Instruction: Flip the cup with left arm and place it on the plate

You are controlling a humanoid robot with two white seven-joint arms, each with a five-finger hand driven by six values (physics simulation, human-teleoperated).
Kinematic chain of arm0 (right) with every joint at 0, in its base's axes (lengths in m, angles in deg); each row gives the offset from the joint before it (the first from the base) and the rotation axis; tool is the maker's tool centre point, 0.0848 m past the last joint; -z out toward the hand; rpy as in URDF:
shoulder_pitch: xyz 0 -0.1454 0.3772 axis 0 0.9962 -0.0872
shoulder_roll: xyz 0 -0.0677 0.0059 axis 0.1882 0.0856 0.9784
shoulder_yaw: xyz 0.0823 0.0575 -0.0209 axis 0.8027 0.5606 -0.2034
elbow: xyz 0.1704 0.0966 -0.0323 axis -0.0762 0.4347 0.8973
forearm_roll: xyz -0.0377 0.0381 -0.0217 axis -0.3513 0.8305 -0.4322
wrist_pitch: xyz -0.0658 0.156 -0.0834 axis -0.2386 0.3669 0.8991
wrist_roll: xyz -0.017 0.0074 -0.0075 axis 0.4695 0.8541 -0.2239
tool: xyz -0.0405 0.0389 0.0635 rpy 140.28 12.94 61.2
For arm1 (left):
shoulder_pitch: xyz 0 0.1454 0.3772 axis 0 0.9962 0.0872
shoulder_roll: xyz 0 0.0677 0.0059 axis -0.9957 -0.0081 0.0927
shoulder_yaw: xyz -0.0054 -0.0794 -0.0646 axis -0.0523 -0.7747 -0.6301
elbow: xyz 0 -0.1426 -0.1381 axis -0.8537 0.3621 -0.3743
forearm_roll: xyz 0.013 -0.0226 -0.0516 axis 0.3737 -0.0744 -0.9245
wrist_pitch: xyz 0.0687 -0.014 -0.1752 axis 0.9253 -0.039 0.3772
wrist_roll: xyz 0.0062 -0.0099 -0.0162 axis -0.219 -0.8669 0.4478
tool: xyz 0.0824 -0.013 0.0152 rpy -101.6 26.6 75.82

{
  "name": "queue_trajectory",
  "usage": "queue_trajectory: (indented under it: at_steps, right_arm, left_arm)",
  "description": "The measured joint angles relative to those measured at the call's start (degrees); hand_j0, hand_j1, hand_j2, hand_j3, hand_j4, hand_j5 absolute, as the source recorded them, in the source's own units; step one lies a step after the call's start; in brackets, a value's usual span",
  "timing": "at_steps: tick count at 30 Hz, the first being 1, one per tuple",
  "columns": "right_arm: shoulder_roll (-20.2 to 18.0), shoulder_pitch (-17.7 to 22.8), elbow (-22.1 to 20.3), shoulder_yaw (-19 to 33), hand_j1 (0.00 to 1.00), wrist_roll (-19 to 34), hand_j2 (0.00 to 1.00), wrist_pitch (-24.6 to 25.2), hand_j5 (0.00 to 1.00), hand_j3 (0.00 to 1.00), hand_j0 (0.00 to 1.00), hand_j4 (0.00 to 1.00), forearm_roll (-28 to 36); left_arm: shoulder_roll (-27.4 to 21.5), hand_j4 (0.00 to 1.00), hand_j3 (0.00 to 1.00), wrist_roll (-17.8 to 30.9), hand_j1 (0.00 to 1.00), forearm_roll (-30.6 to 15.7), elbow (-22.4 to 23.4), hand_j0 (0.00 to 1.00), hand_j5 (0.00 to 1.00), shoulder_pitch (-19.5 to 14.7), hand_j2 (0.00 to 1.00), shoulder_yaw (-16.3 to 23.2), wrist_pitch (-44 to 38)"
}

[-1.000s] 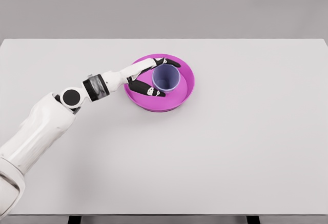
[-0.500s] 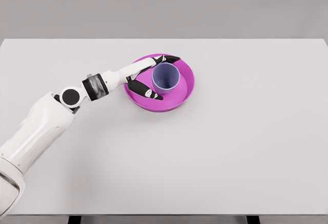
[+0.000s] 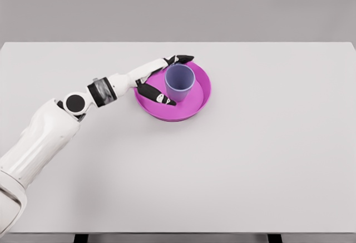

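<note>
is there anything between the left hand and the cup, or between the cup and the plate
Nothing visible. The cup is mouth up but still tilted, over the magenta plate, and the left hand sits right beside it with fingers spread around its left side.

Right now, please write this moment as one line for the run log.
left hand: open, fingers either side of cup | purple cup: mouth up but still tilted, over plate | magenta plate: on white table | right arm: not visible
</note>
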State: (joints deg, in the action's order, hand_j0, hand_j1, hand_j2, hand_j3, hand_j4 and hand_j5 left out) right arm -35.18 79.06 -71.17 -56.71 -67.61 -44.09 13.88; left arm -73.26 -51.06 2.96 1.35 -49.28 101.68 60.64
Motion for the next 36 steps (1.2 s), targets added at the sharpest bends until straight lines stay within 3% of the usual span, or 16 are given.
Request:
queue_trajectory:
  at_steps: [9,36]
  right_arm:
    - [0.00,0.00,0.00,0.00,1.00,0.01,1.00,0.00,1.00,1.00,1.00,1.00,0.00]
    - [0.00,0.00,0.00,0.00,1.00,0.01,1.00,0.00,1.00,1.00,1.00,1.00,0.00]
  left_arm:
    - [0.09,1.00,1.00,0.00,1.00,0.16,-0.25,1.00,1.00,0.09,1.00,-2.13,-0.01]
    - [-0.45,1.00,1.00,0.00,1.00,0.08,-2.47,1.00,1.00,0.18,1.00,-2.97,0.00]
